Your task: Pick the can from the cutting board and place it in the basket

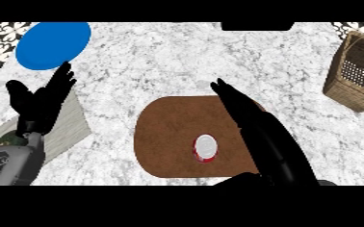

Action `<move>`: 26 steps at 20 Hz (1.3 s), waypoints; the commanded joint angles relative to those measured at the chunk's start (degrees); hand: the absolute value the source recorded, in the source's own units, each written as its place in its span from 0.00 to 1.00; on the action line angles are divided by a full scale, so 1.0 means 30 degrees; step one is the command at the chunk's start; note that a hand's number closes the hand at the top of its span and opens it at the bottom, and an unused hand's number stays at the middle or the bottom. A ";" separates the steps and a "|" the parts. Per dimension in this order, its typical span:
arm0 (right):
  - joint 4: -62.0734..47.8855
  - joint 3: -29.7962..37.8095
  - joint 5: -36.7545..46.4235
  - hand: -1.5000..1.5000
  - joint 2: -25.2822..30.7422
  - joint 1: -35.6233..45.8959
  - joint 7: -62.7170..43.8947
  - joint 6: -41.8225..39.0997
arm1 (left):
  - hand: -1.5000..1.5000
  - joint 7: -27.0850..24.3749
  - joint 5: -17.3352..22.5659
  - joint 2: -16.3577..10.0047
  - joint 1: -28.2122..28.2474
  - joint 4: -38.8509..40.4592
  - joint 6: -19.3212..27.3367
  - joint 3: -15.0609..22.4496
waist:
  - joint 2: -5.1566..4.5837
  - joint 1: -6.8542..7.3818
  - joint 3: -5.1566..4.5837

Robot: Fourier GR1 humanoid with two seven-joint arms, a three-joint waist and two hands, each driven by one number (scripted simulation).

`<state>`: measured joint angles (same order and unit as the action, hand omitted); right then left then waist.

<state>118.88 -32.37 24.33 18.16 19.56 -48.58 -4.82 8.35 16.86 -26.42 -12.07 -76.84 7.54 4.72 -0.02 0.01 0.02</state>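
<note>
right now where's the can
In the head view the can stands on the cutting board, low and centre, just left of the right hand; the basket is at the far right.

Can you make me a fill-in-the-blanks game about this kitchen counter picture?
1. The can stands on the brown ____.
2. The round plate at the far left is coloured ____.
3. The woven basket sits at the view's ____ edge.
Missing words: cutting board; blue; right.
</note>
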 commanded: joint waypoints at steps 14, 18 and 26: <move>-0.4990 0.0163 0.3332 0.00 -0.2551 -0.2405 0.3519 -0.1664 | 0.50 0.1321 -0.1229 0.0845 0.0395 -0.0940 -0.1744 -0.1962 | 0.0020 0.0011 -0.0006; -0.3869 0.0959 0.3130 0.00 -0.2371 -0.3064 0.3583 -0.2583 | 0.50 0.1798 -0.1758 0.1225 0.0918 -0.1879 -0.1767 -0.1944 | 0.0024 -0.0002 -0.0006; -0.4850 0.1236 0.3060 0.00 -0.2909 -0.4052 0.6713 -0.2757 | 0.50 0.0942 -0.2664 0.2509 -0.0455 0.0026 -0.1828 -0.2394 | 0.0003 -0.0038 -0.0006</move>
<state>105.91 -29.74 33.65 9.46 9.00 -33.12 -12.33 11.55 10.32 -21.10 -12.19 -78.49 2.01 -2.38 0.03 -0.05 0.00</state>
